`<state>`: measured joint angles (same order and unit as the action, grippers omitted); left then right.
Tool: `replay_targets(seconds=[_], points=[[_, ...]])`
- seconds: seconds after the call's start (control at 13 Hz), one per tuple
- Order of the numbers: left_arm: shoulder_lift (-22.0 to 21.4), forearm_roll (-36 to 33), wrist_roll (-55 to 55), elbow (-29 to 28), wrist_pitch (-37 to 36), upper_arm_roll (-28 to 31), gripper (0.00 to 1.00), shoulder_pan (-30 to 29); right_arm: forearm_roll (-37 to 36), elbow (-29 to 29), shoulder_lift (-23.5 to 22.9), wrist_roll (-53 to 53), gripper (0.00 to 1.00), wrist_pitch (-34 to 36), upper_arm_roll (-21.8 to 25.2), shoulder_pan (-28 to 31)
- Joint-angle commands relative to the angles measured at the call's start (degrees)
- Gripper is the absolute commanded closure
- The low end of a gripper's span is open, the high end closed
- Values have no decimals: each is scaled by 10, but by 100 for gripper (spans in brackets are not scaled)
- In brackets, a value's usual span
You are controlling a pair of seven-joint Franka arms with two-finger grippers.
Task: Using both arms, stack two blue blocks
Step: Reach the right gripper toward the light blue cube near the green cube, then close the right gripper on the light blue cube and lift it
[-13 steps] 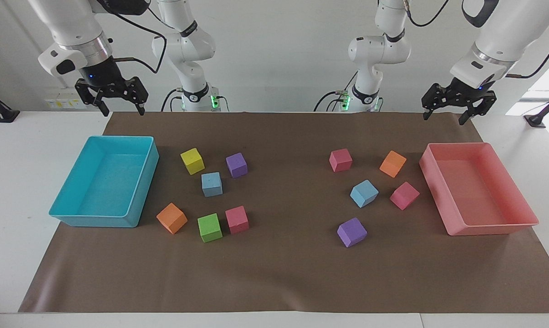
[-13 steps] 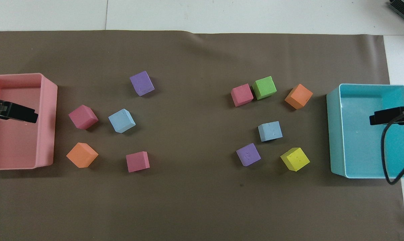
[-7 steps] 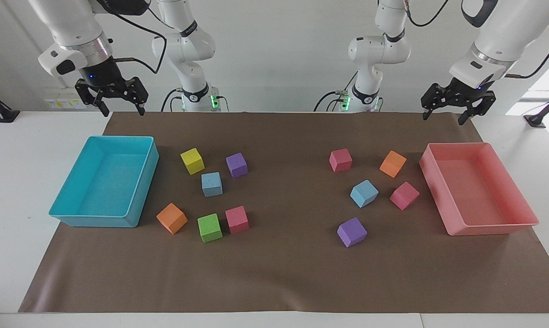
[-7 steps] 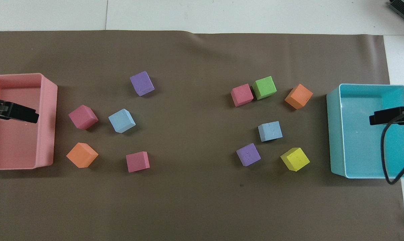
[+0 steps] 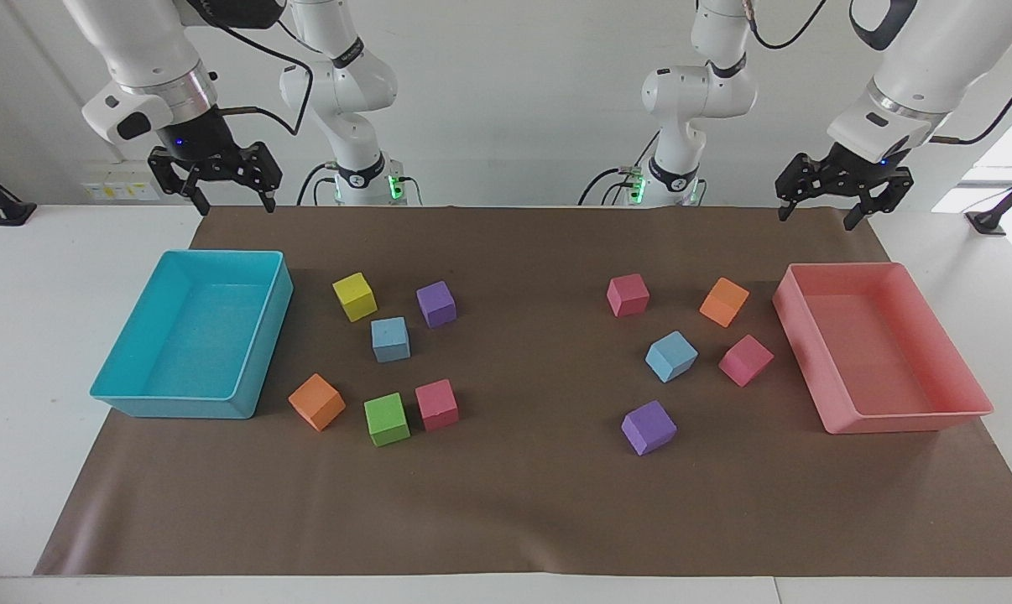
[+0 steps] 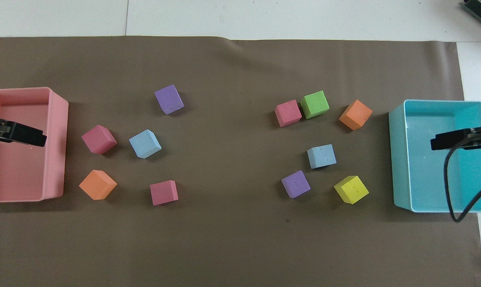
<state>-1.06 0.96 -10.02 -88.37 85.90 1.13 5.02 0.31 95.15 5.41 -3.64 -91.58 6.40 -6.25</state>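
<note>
Two blue blocks lie well apart on the tabletop (image 5: 523, 520): one (image 5: 390, 339) toward the right arm's end among other cubes, one (image 5: 671, 356) toward the left arm's end. Each sits well below and inward of the closer gripper, right (image 5: 221, 180) and left (image 5: 842, 191), both raised with fingers spread, empty. Only the facing view shows that height; overhead, the grippers merely overlap the trays.

One camera looks from high at six o'clock toward the robots, another steeply down from twelve; both share the brown mat (image 5: 506, 503).
</note>
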Motion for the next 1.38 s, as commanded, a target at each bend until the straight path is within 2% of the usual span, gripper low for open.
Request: replay_targets(seconds=[0.0,0.23,0.61,0.84,1.0,1.15,1.3], points=[[-15,-10,6,-15,5,5,0,11,-5,28,-8,37,0,-46,-7,-38],[-14,-10,6,-15,9,5,0,12,-4,35,-43,44,0,-76,-7,-70],[-15,-8,6,-17,9,3,0,12,-3,97,-96,45,0,-180,-8,-100],[-15,-7,6,-17,8,3,0,12,-3,150,-102,57,0,-250,-8,-104],[-15,-7,6,-17,8,3,0,12,-2,173,-111,63,0,-257,-8,-104],[-15,-7,6,-17,9,3,0,12,34,214,-113,68,0,-305,-8,-115],[-15,-7,6,-17,9,3,0,12,36,239,-116,67,0,-330,-7,-131]])
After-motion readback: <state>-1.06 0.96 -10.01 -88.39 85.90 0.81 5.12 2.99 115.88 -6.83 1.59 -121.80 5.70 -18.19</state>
